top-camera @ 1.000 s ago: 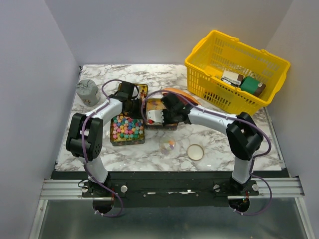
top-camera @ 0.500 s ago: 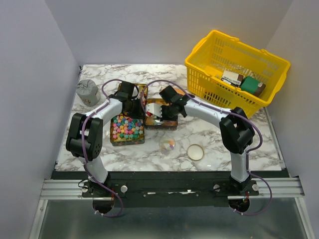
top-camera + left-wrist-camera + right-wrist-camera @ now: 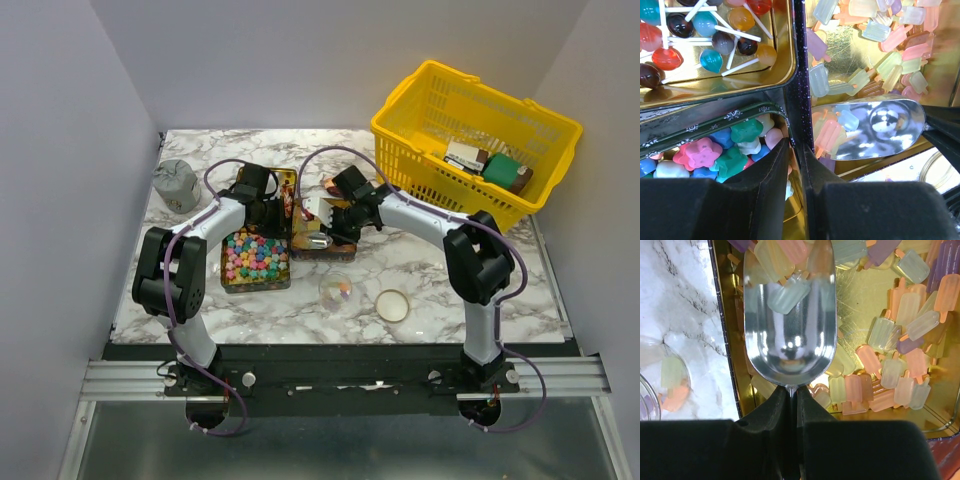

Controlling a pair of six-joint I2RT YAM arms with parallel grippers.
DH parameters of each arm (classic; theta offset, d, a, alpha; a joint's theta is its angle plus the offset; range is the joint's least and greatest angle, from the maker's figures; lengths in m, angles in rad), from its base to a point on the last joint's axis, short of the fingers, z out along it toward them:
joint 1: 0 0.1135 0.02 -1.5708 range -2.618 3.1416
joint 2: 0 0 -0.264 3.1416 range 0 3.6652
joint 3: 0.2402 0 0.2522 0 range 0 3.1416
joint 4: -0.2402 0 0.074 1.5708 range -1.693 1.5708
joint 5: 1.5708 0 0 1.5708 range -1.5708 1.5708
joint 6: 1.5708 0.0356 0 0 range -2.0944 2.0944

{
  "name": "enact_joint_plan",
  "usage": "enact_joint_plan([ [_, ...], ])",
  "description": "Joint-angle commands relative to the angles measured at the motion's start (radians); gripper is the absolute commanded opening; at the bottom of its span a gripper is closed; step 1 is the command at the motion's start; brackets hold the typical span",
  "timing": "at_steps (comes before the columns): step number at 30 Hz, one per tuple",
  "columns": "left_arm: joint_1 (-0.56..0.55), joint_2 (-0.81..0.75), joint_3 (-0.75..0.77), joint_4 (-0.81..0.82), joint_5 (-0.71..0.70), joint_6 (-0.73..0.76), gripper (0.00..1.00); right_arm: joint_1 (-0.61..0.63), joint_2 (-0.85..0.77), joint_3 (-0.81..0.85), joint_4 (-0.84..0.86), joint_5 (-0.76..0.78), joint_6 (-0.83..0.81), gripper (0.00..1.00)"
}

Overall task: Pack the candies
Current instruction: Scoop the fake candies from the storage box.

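The right tool (image 3: 791,394) is pressed together on the thin handle of a metal scoop (image 3: 790,335). The scoop's bowl lies inside the popsicle tin (image 3: 860,295), close along one side wall, with its tip among the sweets. Several pale sweets rest in the bowl. The popsicle sweets (image 3: 890,372) are pastel pink, yellow, green and purple, and they lie scattered over the tin's gold floor.

The left tool (image 3: 792,150) is clamped on the dark side wall of the popsicle tin, with a finger on each side of it. Against the outside of that wall stands a green-rimmed tin (image 3: 700,122) full of star sweets (image 3: 697,152). Further along the same wall is a third tin (image 3: 740,82) holding lollipops (image 3: 710,60) on white sticks.

On the marble surface (image 3: 685,295), just outside the popsicle tin on the side nearer the arm bases, sits a clear dish (image 3: 335,290) with a few popsicle sweets in it.
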Motion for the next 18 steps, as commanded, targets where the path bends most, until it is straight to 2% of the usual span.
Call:
enact_joint_plan([
  [1,-0.009,-0.031,-0.002,0.041,0.015,-0.002,0.27,-0.004,-0.024,-0.064,0.077,-0.068,0.042,0.01],
  [18,-0.009,-0.166,-0.093,0.178,-0.03,-0.022,0.28,-0.037,-0.145,-0.185,0.257,0.023,0.081,0.01],
])
